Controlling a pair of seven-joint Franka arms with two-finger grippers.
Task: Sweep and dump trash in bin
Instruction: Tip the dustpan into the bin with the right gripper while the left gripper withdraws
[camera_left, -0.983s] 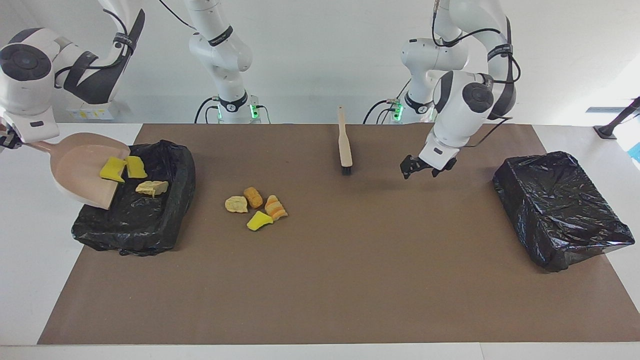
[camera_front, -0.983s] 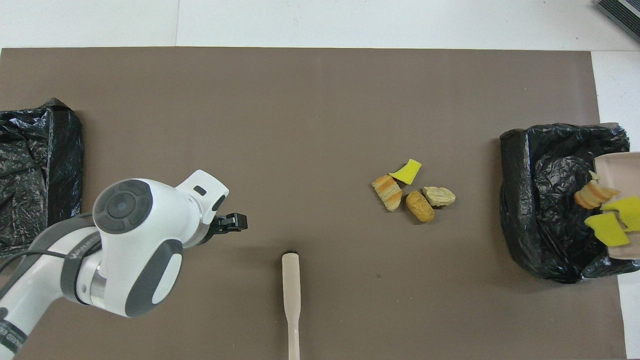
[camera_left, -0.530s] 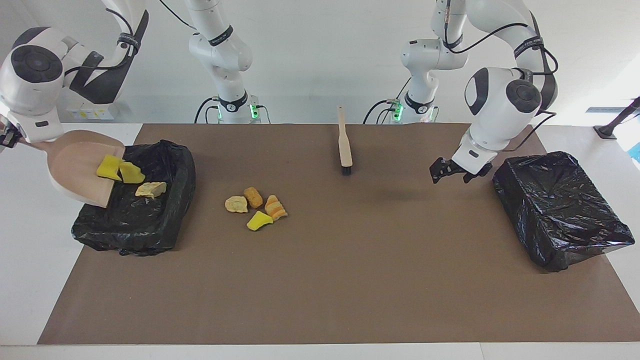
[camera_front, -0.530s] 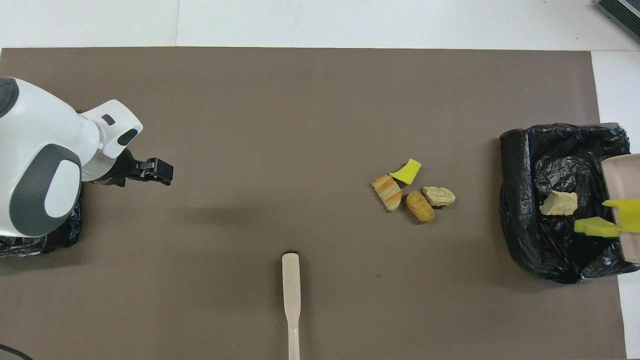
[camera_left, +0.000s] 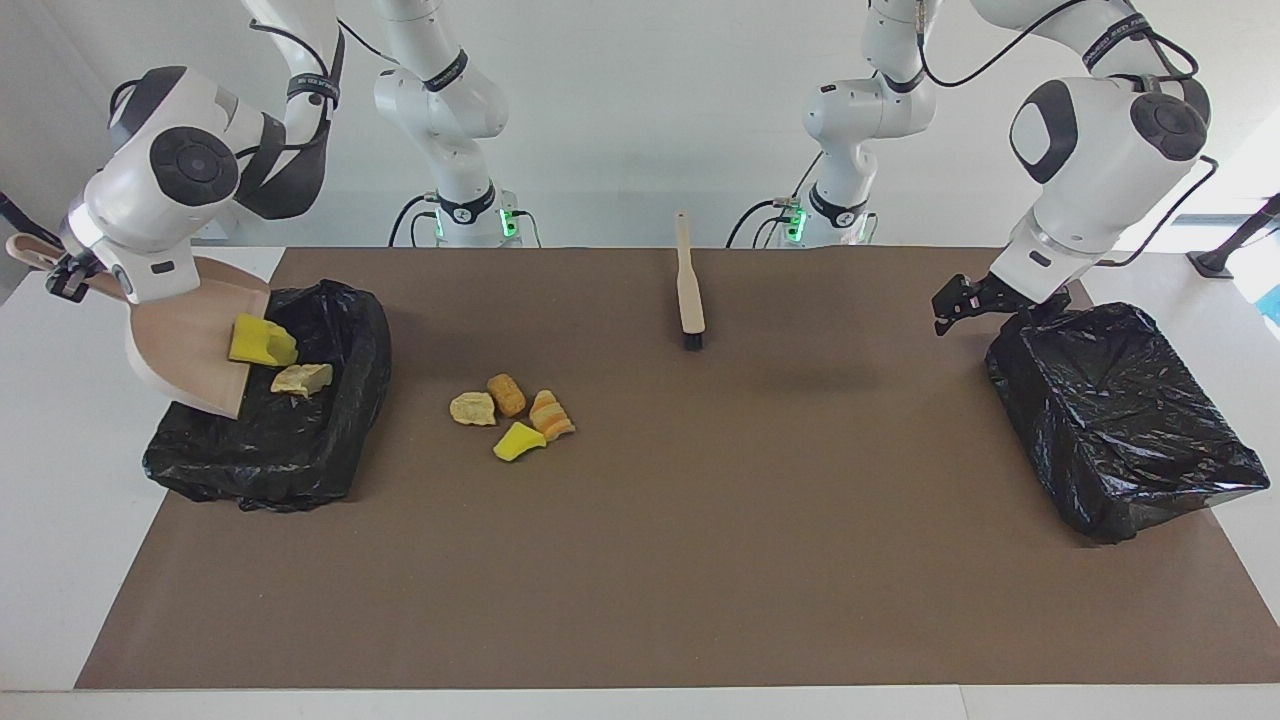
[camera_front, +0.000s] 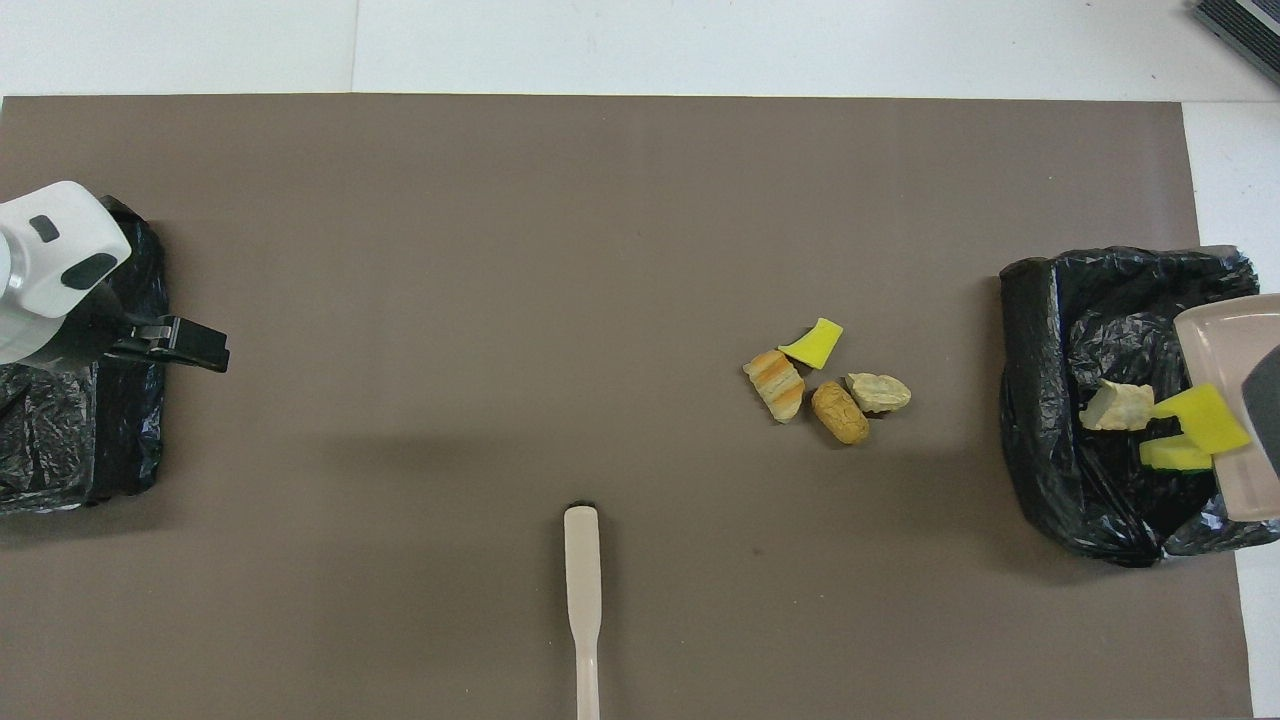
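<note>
The right gripper, at the facing view's upper left, is clamped on the dustpan, tipped over the bin; yellow scraps cling at its lip. Four scraps lie mid-frame on the surface, nearer this arm. The left gripper is moving at upper right, fingers apart. The overhead view hides the right gripper.

In the overhead view the dustpan ran off the picture's edge, a dark arm part covering its outer side, and the right gripper was out of frame. The brush handle was cut by the bottom edge. The bin at the left arm's end was partly cropped and partly covered by the left gripper, whose finger gap could not be read.
</note>
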